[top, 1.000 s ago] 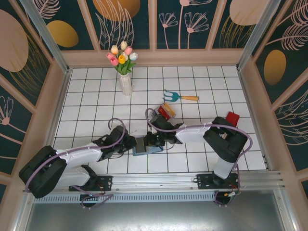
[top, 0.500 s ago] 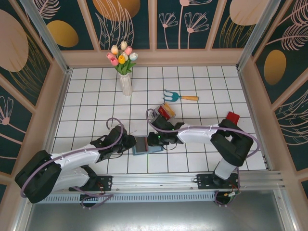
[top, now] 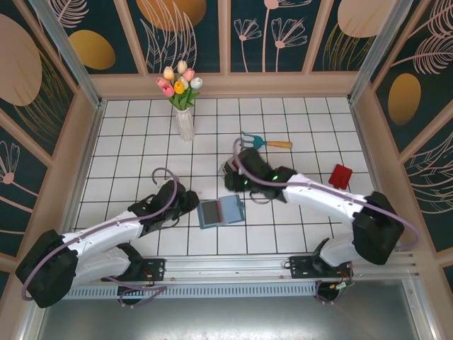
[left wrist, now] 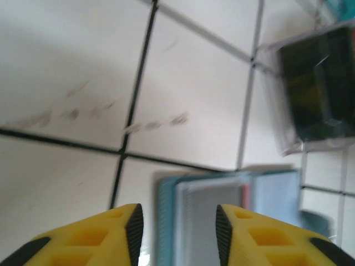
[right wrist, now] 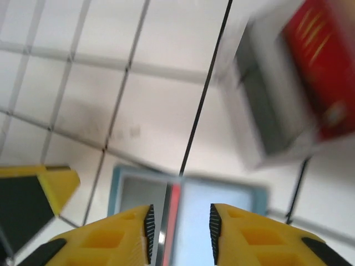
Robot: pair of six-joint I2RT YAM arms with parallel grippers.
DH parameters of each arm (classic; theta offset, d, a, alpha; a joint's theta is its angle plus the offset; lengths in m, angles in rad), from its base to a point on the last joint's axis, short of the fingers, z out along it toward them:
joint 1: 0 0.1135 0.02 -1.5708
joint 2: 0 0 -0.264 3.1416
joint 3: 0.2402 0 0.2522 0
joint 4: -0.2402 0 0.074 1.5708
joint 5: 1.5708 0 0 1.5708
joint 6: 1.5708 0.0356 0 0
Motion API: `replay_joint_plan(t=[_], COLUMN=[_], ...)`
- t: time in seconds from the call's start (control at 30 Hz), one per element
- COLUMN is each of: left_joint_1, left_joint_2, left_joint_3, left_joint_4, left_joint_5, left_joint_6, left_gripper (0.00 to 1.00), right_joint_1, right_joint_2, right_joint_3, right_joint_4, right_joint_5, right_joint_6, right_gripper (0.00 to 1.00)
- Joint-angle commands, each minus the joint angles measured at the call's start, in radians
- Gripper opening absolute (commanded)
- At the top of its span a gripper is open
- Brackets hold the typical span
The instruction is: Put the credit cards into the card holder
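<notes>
Teal card holder point(top: 221, 211) lies open, red card point(right wrist: 175, 200) at fold

The card holder point(top: 221, 211) lies open and flat toward the tabletop's point(top: 141, 152) 6 o'clock, a red credit card point(right wrist: 174, 202) tucked along its fold.

Beyond one teal folding card holder point(top: 221, 211) stand one clear plastic tray point(right wrist: 244, 127), one white tulip vase point(top: 184, 125), one teal rake point(top: 265, 142), one red square point(top: 341, 175).

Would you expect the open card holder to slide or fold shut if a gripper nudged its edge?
Likely slides: the card holder looks thin and lies flat on smooth tiles. It may fold, being hinged along its middle.
</notes>
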Motion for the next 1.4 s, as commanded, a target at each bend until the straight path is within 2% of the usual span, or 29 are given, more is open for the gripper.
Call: replay_joint_plan(t=[0.0, 0.07, 0.2, 0.37, 0.53, 1.0, 1.17, 1.37], left_joint_1=[0.0, 0.003, 0.03, 0.049, 0.056, 0.062, 0.063, 0.064], left_joint_2=[0.041, 0.108, 0.264, 0.434, 0.55, 0.724, 0.754, 0.772], left_joint_3=[0.109, 0.175, 0.296, 0.422, 0.509, 0.582, 0.575, 0.55], left_joint_4=[-0.011, 0.005, 0.081, 0.094, 0.099, 0.148, 0.141, 0.139], left_joint_5=[-0.069, -0.059, 0.026, 0.09, 0.123, 0.182, 0.179, 0.162], left_joint_6=[0.061, 0.083, 0.095, 0.09, 0.091, 0.058, 0.058, 0.054], left_gripper=[0.47, 0.51, 0.58, 0.64, 0.68, 0.64, 0.61, 0.59], right_joint_1=[-0.176, -0.256, -0.302, -0.3, -0.287, -0.253, -0.236, -0.232], right_joint_2=[-0.007, 0.036, 0.154, 0.278, 0.339, 0.422, 0.425, 0.386], right_joint_3=[0.073, 0.127, 0.231, 0.313, 0.337, 0.336, 0.345, 0.34], right_joint_4=[-0.095, -0.135, -0.196, -0.238, -0.239, -0.233, -0.244, -0.237], right_joint_5=[0.025, 0.012, 0.021, -0.025, 0.002, 0.07, 0.191, 0.25], right_joint_6=[-0.191, -0.271, -0.387, -0.442, -0.462, -0.467, -0.473, -0.485], right_gripper=[0.37, 0.39, 0.42, 0.44, 0.46, 0.49, 0.49, 0.49])
